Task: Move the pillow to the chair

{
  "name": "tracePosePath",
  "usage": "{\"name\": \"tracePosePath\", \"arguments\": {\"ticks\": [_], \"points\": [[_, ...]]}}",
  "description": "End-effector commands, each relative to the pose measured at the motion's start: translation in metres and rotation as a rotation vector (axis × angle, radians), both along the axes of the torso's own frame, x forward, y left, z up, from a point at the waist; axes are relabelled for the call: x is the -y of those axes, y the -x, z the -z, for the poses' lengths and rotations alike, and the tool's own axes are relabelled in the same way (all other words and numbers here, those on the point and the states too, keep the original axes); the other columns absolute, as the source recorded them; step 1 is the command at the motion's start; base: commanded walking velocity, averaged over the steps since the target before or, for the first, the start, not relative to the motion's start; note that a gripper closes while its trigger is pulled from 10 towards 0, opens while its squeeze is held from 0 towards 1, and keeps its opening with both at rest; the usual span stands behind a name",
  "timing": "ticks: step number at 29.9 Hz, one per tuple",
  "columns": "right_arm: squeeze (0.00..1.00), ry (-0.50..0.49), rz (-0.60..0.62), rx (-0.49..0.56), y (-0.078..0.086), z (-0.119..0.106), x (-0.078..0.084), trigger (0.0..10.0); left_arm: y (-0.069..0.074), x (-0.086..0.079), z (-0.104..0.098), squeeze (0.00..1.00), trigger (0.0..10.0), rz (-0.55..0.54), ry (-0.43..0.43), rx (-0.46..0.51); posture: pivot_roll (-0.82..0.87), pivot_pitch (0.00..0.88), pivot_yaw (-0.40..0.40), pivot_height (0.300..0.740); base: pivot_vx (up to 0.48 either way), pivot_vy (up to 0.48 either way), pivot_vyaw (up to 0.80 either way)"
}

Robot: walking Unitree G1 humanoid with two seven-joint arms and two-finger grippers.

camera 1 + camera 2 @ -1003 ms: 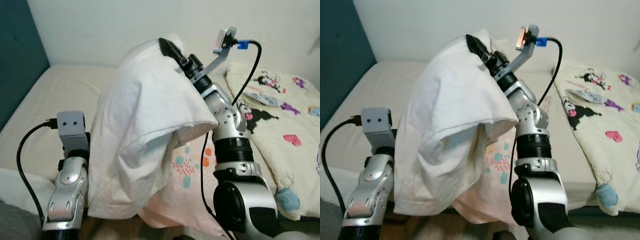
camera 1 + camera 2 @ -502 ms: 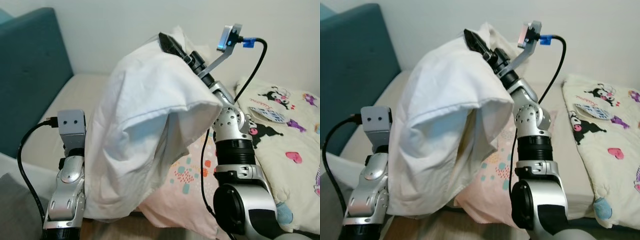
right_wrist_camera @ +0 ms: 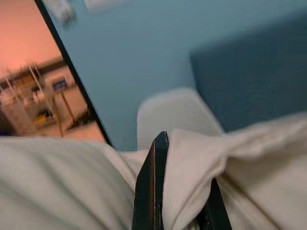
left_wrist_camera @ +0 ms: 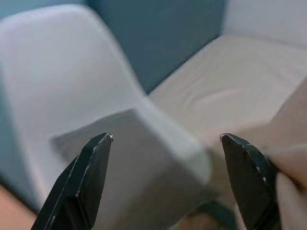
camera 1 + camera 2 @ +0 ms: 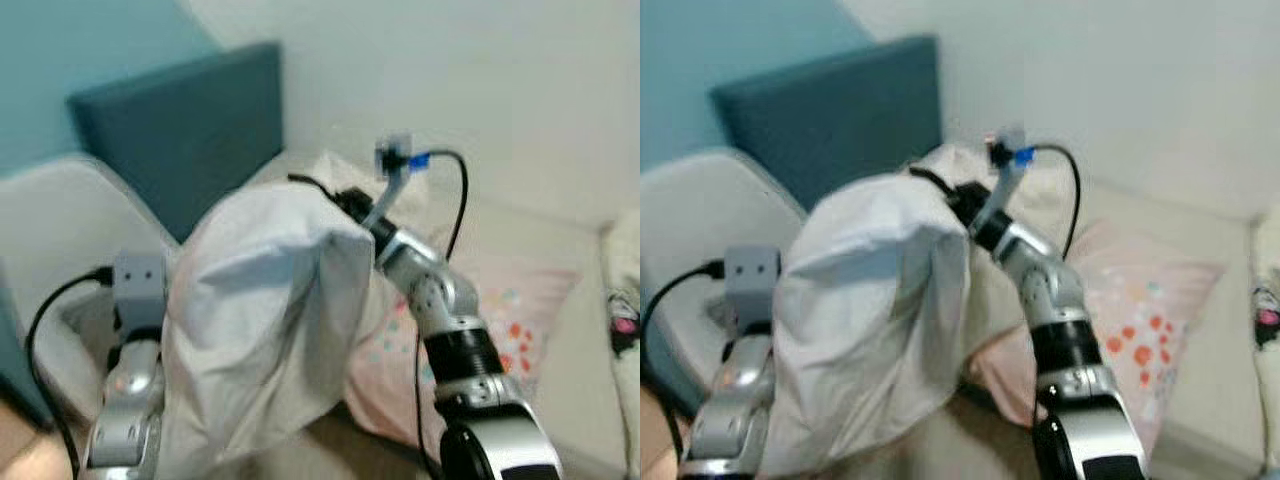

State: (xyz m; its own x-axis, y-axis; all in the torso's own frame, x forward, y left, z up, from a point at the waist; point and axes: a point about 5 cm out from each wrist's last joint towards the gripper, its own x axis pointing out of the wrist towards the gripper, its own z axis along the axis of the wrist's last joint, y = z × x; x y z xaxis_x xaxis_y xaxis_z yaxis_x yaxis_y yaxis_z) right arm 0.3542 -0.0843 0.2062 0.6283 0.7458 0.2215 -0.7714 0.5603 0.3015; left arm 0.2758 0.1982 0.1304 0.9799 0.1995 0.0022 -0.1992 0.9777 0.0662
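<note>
Right gripper [image 3: 165,191] pinched the white pillow [image 5: 260,330] aloft, left gripper [image 4: 168,184] spread wide facing the white chair [image 4: 62,81], teal headboard [image 5: 180,130] behind, patterned pink pillow [image 5: 500,320] on the bed [image 4: 240,81], head views blurred.

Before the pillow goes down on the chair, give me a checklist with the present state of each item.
1. Right gripper pinching the white pillow: ok, fabric is bunched between its fingers.
2. Pillow lifted off the bed: ok, it hangs from the raised right arm.
3. White chair in sight: ok, at the robot's left beside the teal headboard.
4. Chair seat free: no, a grey pad lies on the visible part.
5. Left gripper free to help: ok, its fingers are spread and hold nothing.
6. Pillow over the seat: cannot tell, the head views are blurred.
</note>
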Motion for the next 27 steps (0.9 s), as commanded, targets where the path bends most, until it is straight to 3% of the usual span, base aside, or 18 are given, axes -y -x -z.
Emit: {"name": "tracePosePath", "arguments": {"ticks": [1, 6, 17, 23, 24, 27], "points": [[0.00, 0.023, -0.058, 0.053, 0.010, -0.003, -0.007, 0.0, 0.003, 0.003, -0.004, 0.00, 10.0, 0.029, -0.032, 0.013, 0.03, 0.000, -0.079, 0.740, 0.000, 0.000, 0.80], [0.00, 0.117, -0.029, 0.029, 0.017, 0.024, 0.004, 0.0, 0.013, 0.017, 0.005, 0.00, 10.0, 0.089, 0.041, -0.029, 0.02, 0.000, -0.071, 0.740, 0.000, 0.000, 0.80], [0.00, 0.133, -0.085, 0.057, 0.034, 0.029, -0.004, 0.0, 0.025, 0.038, 0.014, 0.00, 10.0, 0.194, 0.155, -0.055, 0.03, 0.000, -0.069, 0.740, 0.000, 0.000, 0.80], [0.00, 0.073, -0.110, 0.109, 0.034, 0.006, -0.009, 0.0, 0.023, 0.036, 0.011, 0.00, 10.0, 0.201, 0.151, -0.035, 0.03, 0.000, -0.070, 0.740, 0.000, 0.000, 0.80], [0.00, 0.039, -0.102, 0.145, 0.031, -0.010, -0.009, 0.0, 0.021, 0.035, 0.009, 0.00, 10.0, 0.204, 0.143, -0.018, 0.03, 0.000, -0.072, 0.740, 0.000, 0.000, 0.80], [0.00, 0.007, -0.093, 0.179, 0.028, -0.025, -0.007, 0.0, 0.019, 0.033, 0.005, 0.00, 10.0, 0.198, 0.139, -0.002, 0.03, 0.000, -0.071, 0.740, 0.000, 0.000, 0.80]]}}
